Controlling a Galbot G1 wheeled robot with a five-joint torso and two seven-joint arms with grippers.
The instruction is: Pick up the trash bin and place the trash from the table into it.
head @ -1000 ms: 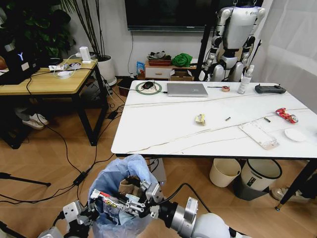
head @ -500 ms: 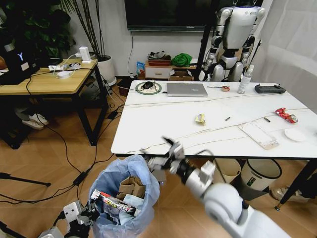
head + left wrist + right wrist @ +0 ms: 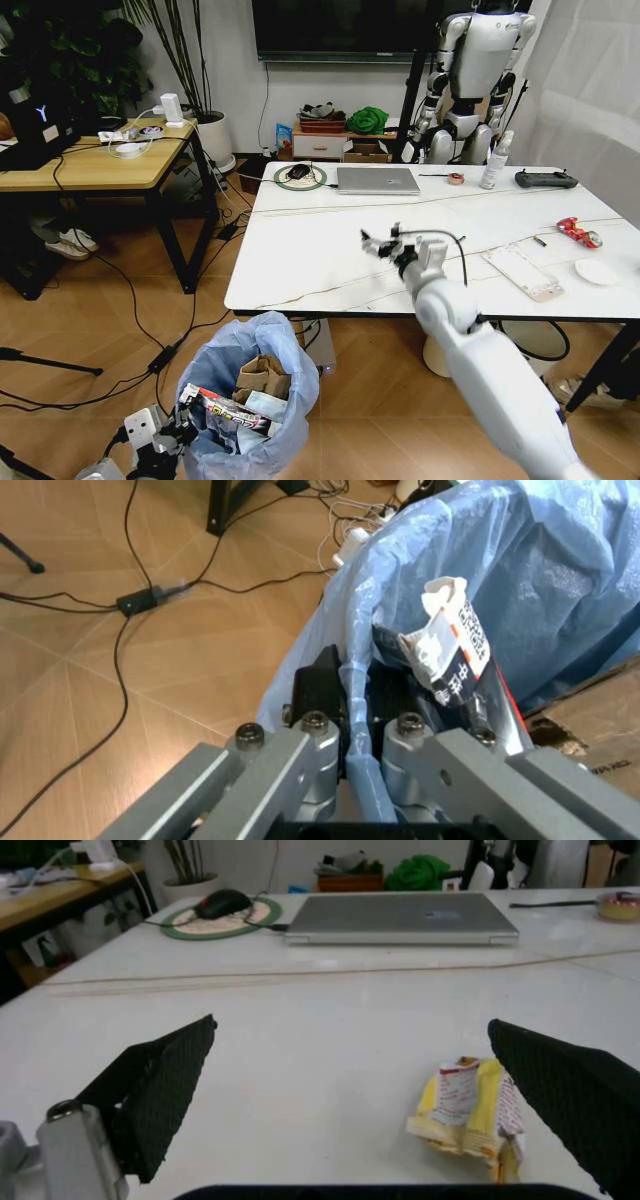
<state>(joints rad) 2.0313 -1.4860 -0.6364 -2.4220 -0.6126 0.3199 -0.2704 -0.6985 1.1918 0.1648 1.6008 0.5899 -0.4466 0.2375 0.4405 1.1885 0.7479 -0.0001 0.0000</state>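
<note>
The trash bin with its light-blue bag stands on the floor before the table. It holds brown cardboard and a colourful wrapper. My left gripper is low beside it, shut on the bag's rim. My right gripper hangs open just above the tabletop. Between its spread fingers a yellow wrapper lies close ahead, untouched. More trash lies at the table's right end: a crushed red can, a flat white packet and white paper.
A silver laptop, a mouse on a round pad, a spray bottle and a black remote sit along the table's far side. A grey bin stands beneath it. A wooden desk is to the left, with cables across the floor.
My right arm has swung from above the bin up over the table to the yellow wrapper, its gripper now open. The bin and my left gripper have not moved.
</note>
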